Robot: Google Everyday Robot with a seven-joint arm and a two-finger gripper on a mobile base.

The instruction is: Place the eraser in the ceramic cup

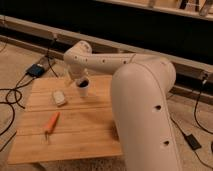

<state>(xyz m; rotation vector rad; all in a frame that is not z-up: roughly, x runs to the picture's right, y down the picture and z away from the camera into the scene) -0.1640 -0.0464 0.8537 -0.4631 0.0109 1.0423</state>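
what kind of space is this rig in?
Likely a lab or workshop: wooden table, loose cables and a power brick on the floor. Hand hovers by the ceramic cup.

Whitish-grey eraser [59,97], orange tool [52,122], white cup [82,91] under gripper [79,79].
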